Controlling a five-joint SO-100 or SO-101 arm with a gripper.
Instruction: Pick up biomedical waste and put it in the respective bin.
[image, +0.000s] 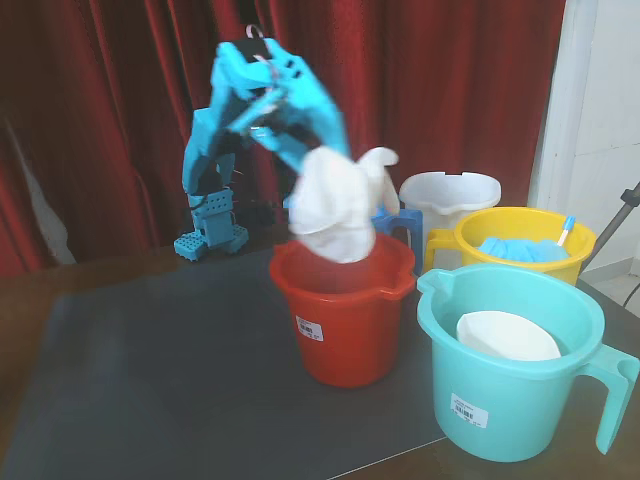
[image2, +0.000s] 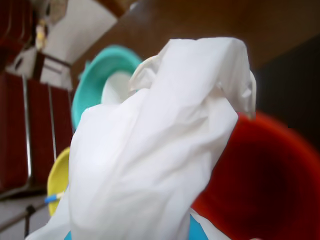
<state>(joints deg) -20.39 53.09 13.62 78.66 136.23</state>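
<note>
Gripper (image: 318, 158), blue plastic, carried on the blue arm (image: 215, 150) whose base stands at the far edge of the worktop in the fixed view: pinching a crumpled white wad of tissue-like waste (image: 338, 205), which hangs over the mouth of the red bin, its lower end at rim level. Whether it touches the rim cannot be told.

Dark mat (image: 150, 360): covers the middle of the worktop out to the near edge; wooden table (image: 60, 275) bare along the left edge.

Teal bin (image: 505, 385): near right corner, handle toward the right edge, a white rounded item (image: 505, 337) inside.

Red bin (image: 345, 320): centre of the mat, barcode sticker on its front wall.

Yellow bin (image: 525, 245): toward the far right corner, holding blue material (image: 520, 249) and a thin blue-tipped stick.

White bin (image: 450, 200): behind the yellow one, near the far edge.

Wrist view: the waste (image2: 150, 150) fills most of the frame; the red bin (image2: 265, 185) lies at right, the teal bin (image2: 92, 85) and yellow bin (image2: 57, 175) at left.
</note>
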